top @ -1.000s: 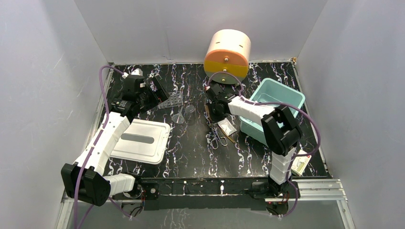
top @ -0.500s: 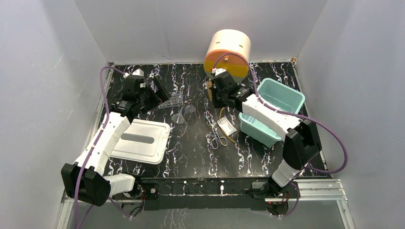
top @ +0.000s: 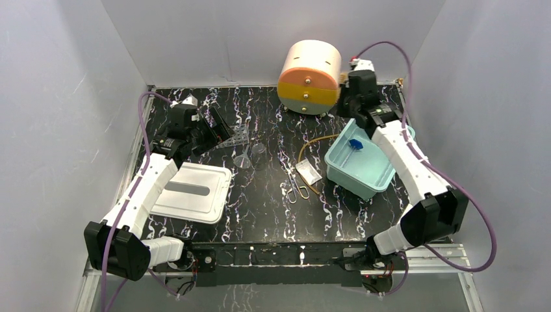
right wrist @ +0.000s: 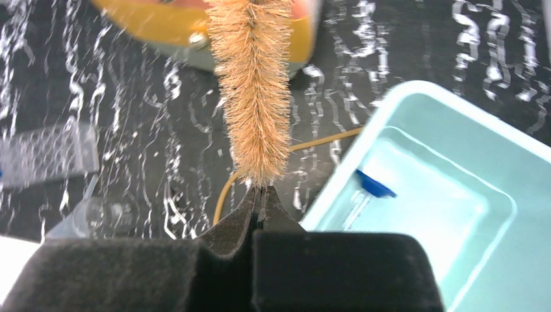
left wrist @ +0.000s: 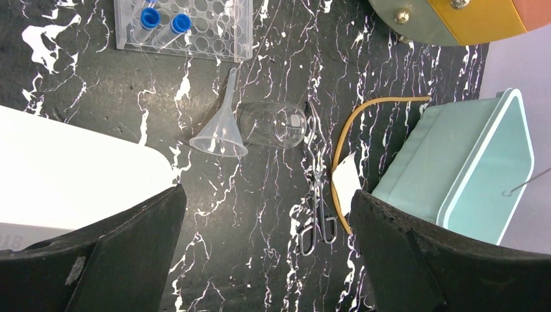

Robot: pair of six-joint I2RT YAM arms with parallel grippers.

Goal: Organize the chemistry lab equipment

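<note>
So, starting at the near side: a white lid (top: pixel 192 188) is lying flat on the black marbled table (top: pixel 260 214), in front of the left arm. Around the middle, the metal scissors (top: pixel 295 190) are lying with their handle loops toward the near edge. The small clear bag (top: pixel 308 172) is sitting just beside them on the right, up against the tan tubing (top: pixel 317 140), which is curving off toward the teal bin (top: pixel 347 181). One blue-capped tube (top: pixel 355 144) is lying inside that bin.

A bit further back, the clear funnel (left wrist: pixel 221 133) is lying on its side with its wide mouth right next to a clear beaker (left wrist: pixel 273 123), which is also tipped over. Past those, the clear grid rack (left wrist: pixel 214 32) is sitting on the table with two blue-capped tubes (left wrist: pixel 150 17) standing in it. The left gripper (left wrist: pixel 266 201) is hovering up over that area with its fingers spread wide – nothing between them.

At the back right, the right gripper (right wrist: pixel 260 195) is hanging in the air beside the cream-and-orange drawer unit (top: pixel 310 78), above the bin's far corner. Its fingers are pinching tight on the brush (right wrist: pixel 255 91) right at the base of the bristles – the tan bristles are sticking straight out past the fingertips.
</note>
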